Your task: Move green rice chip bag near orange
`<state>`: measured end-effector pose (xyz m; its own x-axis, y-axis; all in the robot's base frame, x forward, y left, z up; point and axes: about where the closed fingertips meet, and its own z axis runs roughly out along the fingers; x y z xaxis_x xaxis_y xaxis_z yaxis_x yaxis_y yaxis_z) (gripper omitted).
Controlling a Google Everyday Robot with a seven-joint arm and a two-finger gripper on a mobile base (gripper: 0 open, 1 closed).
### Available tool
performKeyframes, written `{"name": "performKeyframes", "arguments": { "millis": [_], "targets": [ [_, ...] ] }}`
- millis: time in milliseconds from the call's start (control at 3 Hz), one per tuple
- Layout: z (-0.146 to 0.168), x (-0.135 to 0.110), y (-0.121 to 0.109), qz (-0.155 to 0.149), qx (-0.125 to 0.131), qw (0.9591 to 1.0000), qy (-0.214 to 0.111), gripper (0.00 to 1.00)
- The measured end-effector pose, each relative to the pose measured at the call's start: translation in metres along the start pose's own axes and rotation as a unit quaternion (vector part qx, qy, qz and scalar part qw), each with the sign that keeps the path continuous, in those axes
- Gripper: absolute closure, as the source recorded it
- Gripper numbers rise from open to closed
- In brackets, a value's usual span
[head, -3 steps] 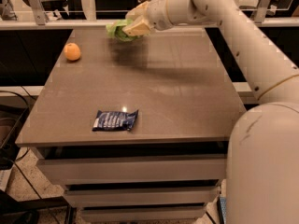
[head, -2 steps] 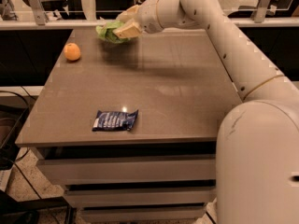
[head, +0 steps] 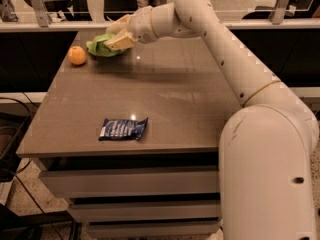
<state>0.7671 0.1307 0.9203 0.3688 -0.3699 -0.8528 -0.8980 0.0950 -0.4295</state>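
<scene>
The green rice chip bag (head: 100,46) is crumpled in my gripper (head: 116,38) at the far left part of the table, low over the surface or touching it; I cannot tell which. The gripper is shut on the bag, its cream fingers covering the bag's right side. The orange (head: 77,55) sits on the table near the far left corner, just left of the bag with a small gap between them. My white arm (head: 215,39) reaches in from the right across the back of the table.
A small dark blue packet (head: 122,128) lies flat near the table's front edge. The brown table (head: 165,104) has drawers below its front. A railing and glass run behind the table. Cables hang at the lower left.
My gripper has carried the green bag leftward and lower, from the back middle of the table to right beside the orange. The orange and blue packet have not moved.
</scene>
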Motion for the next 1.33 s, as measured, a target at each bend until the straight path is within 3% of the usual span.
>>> {"name": "performKeyframes", "arguments": {
  "millis": [333,667,1333],
  "targets": [
    [0.012,0.001,0.015,0.001,-0.024,0.9997,-0.004,1.0],
    [0.018,0.006,0.025,0.007,-0.041,0.9991,-0.004,0.82],
    [0.017,0.015,0.034,0.013,-0.053,0.9985,0.002,0.36]
  ]
}}
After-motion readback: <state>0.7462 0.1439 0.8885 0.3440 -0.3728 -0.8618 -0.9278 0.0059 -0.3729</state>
